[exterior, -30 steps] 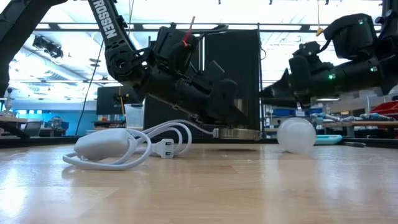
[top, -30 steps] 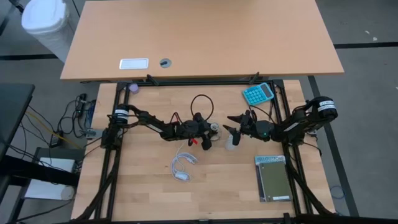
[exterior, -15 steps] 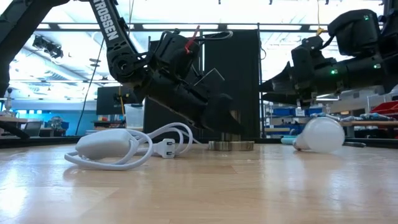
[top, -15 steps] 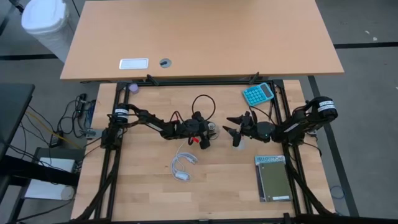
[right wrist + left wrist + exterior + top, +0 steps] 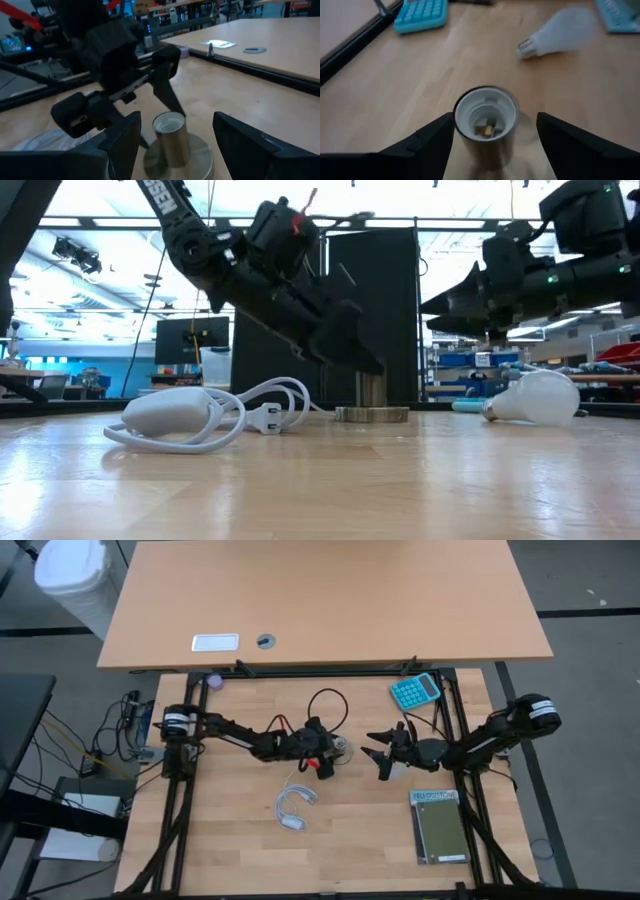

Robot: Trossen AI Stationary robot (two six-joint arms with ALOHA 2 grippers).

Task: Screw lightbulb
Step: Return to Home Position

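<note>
1. On a pale wood table (image 5: 230, 840) in a bright workshop, we find the socket (image 5: 372, 392) standing upright and empty at mid-table.
2. The bulb (image 5: 535, 398) lies on its side, right of the socket and apart from it.
3. Its long axis runs roughly left to right, with the screw base pointing left toward the socket.
4. The right gripper (image 5: 380, 754) hangs above the bulb, nearer by our reckoning, spread wide and holding nothing.
5. The left gripper (image 5: 495, 120) hovers at the socket, fingers wide on either side, gripping nothing.
</note>
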